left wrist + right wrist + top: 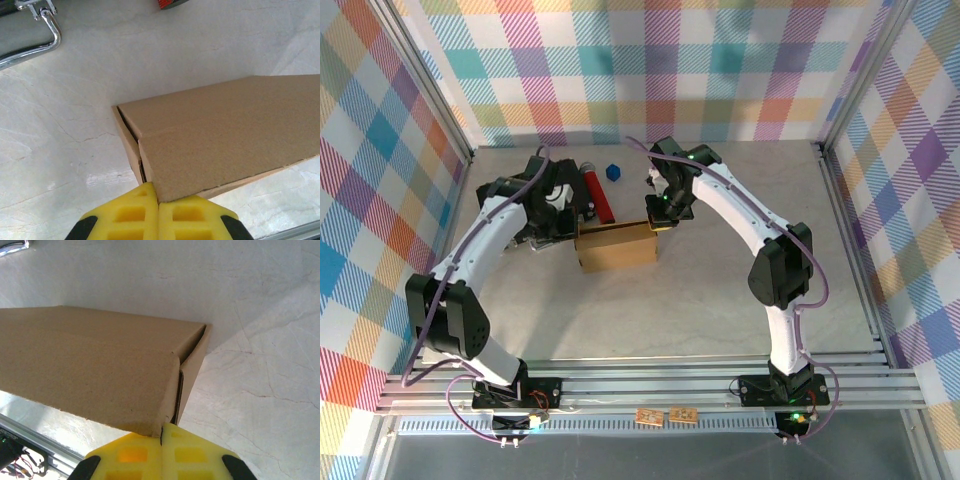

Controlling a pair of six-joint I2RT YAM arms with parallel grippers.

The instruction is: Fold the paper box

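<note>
The paper box (616, 246) is a shallow brown cardboard box lying mid-table, its lid still up. Seen from the left wrist, the paper box (220, 135) has its lid corner resting right against my left gripper (158, 192), whose yellow fingers are pressed together. My left gripper (577, 227) sits at the box's far left corner. On the other side, my right gripper (660, 222) is at the far right corner. From the right wrist, the paper box (90, 365) meets my right gripper (161, 430) at the lid corner, jaws shut. A side flap gapes slightly at each end.
A red cylinder (597, 190) and a small blue object (613, 172) lie behind the box. Under the left arm sits a dark case with a metal handle (37, 47). Aluminium frame rails and plaid walls bound the marbled table (720, 300).
</note>
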